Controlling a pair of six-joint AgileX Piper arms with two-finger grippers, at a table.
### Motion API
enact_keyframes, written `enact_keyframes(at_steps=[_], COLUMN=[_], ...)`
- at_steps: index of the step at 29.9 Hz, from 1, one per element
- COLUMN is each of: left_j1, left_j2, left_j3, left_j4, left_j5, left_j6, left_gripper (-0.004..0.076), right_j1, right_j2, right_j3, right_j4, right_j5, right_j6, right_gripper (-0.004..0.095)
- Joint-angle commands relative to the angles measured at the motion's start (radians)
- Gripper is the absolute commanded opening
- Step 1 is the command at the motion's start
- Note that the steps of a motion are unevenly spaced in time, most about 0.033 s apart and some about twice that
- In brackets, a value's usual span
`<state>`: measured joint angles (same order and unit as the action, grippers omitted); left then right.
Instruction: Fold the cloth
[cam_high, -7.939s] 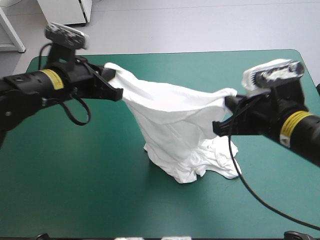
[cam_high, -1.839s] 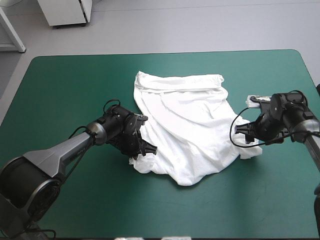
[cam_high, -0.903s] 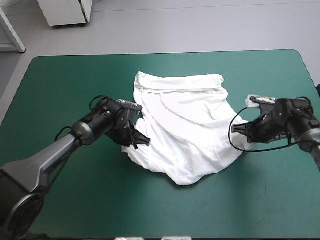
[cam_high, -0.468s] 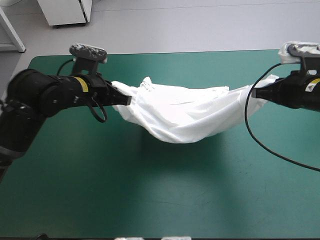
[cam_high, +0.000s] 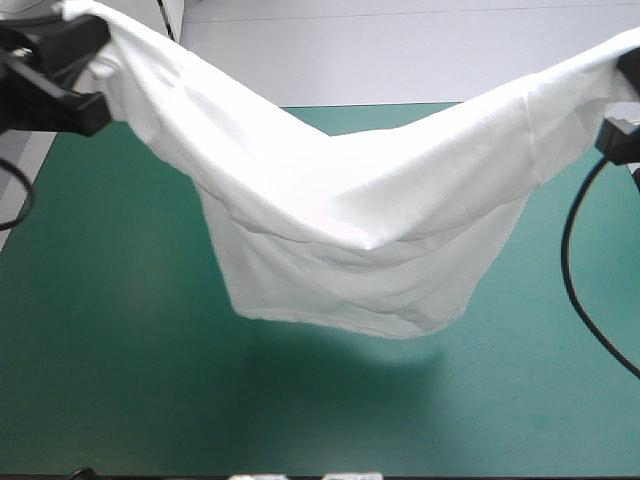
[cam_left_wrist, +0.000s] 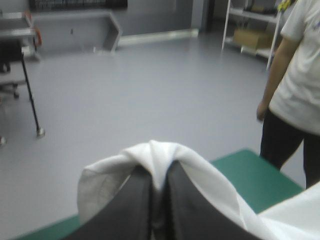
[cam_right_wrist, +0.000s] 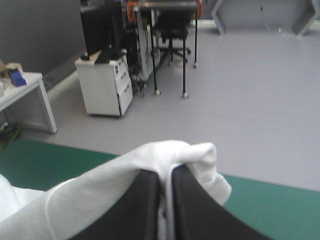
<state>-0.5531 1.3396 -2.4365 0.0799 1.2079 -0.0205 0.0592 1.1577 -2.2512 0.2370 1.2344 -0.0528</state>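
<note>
The white T-shirt (cam_high: 350, 230) hangs stretched in the air between both raised arms, sagging in the middle, its lower hem dangling well above the teal-green table (cam_high: 110, 350). My left gripper (cam_high: 85, 95) holds one corner at the upper left of the high view; in the left wrist view the left gripper (cam_left_wrist: 159, 175) is shut on the T-shirt (cam_left_wrist: 195, 175), which drapes over the fingertips. My right gripper (cam_high: 622, 120) holds the opposite corner at the right edge; the right gripper (cam_right_wrist: 166, 180) is likewise shut on the T-shirt (cam_right_wrist: 100, 200).
A shadow of the shirt falls on the table's middle. The right arm's black cable (cam_high: 580, 290) hangs down toward the table at the right. A person (cam_left_wrist: 295, 95) stands on the floor just beyond the table's corner.
Both arms have risen higher and spread wider, lifting the T-shirt fully off the table. Earlier it lay flat while both grippers took hold of its side corners.
</note>
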Motion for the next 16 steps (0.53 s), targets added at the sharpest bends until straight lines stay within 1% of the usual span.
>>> enact_keyframes(at_steps=[1,3,6,10,13,16], left_j1=[0.0,0.0,0.0,0.0,0.0,0.0], left_j2=[-0.018,-0.018,-0.018,-0.019,-0.011,0.005], left_j3=[-0.115,-0.146,-0.176,-0.177,-0.167,-0.124], left_j4=[-0.073,-0.114,-0.154,-0.186,-0.161,-0.11], left_j5=[-0.164,-0.195,-0.202,-0.191,-0.125,0.023], left_j6=[0.051,0.059,0.067,0.081,0.097,0.078], left_gripper=[-0.001,-0.001,-0.001,-0.001,-0.001,-0.001], right_j1=[-0.003,-0.003,-0.003,-0.003,-0.003,-0.003], right_j2=[-0.01,-0.01,-0.01,-0.005,0.017,0.029], right_j3=[-0.122,-0.175,-0.234,-0.24,-0.225,-0.151], right_j4=[0.007,0.009,0.009,0.008,0.0,0.007], right_j5=[-0.117,-0.144,-0.149,-0.1,0.012,0.014], right_j6=[-0.011,-0.011,-0.007,0.013,0.053,0.087], right_gripper=[-0.0016,-0.0017,-0.0017,-0.0017,-0.0016,-0.0016])
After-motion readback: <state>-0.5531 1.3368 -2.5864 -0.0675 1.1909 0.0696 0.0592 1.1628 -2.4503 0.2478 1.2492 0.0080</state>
